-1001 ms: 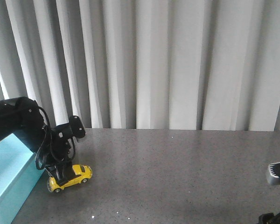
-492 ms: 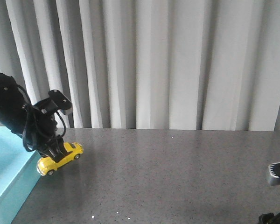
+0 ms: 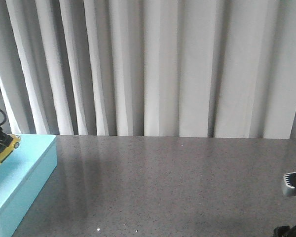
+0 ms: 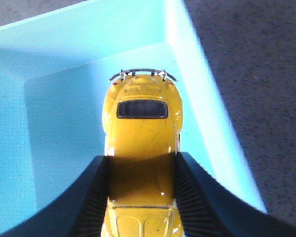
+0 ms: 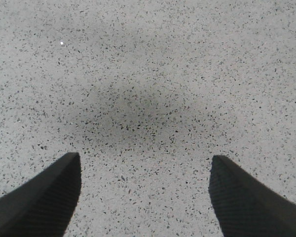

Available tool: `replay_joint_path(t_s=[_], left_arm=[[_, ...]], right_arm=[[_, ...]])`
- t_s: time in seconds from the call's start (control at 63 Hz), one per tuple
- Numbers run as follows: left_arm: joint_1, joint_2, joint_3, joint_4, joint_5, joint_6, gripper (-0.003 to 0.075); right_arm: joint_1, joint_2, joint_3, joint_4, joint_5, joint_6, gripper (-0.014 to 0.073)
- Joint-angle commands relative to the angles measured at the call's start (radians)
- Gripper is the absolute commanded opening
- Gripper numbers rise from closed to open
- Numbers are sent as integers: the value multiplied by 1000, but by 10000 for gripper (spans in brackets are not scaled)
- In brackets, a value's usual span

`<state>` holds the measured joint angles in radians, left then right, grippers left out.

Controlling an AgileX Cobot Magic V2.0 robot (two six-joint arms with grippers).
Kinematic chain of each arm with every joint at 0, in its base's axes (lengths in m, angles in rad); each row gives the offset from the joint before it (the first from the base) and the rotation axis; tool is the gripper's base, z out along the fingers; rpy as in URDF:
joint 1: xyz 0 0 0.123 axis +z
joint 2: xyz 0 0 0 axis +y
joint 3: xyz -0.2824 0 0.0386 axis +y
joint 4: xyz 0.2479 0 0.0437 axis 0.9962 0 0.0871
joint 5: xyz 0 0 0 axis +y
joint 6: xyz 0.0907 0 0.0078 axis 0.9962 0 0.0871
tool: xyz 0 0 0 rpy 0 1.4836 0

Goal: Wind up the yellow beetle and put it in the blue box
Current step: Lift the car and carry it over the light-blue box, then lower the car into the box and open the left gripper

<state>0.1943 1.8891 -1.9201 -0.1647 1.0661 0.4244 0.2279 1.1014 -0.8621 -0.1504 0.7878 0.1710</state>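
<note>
Beetle: the beetle (image 4: 141, 148) hangs in the air over the box (image 4: 64, 113), tail tilted up in the front view (image 3: 1, 150), at the far left edge of that picture.
Change: a second ago it sat on the worktop (image 3: 177, 182) just beside the box wall; half a second ago it was lifted and tilted; now it has been carried left, past the rim and over the box floor.
Left tool: the left tool (image 4: 141, 197) is clamped on the beetle's flanks, both pads touching the body, rear window and bumper pointing away from the wrist.
Box: pale blue, at the worktop's left end; no part of the beetle looks to be touching its floor, though the wrist view cannot settle the height.
Right tool: the right tool (image 5: 145, 197) hovers over bare worktop at the right, fingers spread wide, holding nothing.
Meaning: the carry looks nearly done, so I judge the storing step is in hand. What remains is lowering and letting go.
Risk: if wound, the beetle may run against a wall once released.
</note>
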Motion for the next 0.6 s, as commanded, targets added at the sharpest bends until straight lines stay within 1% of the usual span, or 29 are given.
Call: replay_joint_path(t_s=[0.0, 0.143, 0.588], left_arm=[[38, -58, -27, -21, -79, -32, 252], [65, -25, -27, -24, -84, -48, 252], [62, 140, -27, -24, -116, -48, 252]], right_arm=[[0, -19, -24, -18, -45, -1, 526], [0, -19, -24, -18, -45, -1, 526], [0, -19, -24, -18, -45, -1, 526]])
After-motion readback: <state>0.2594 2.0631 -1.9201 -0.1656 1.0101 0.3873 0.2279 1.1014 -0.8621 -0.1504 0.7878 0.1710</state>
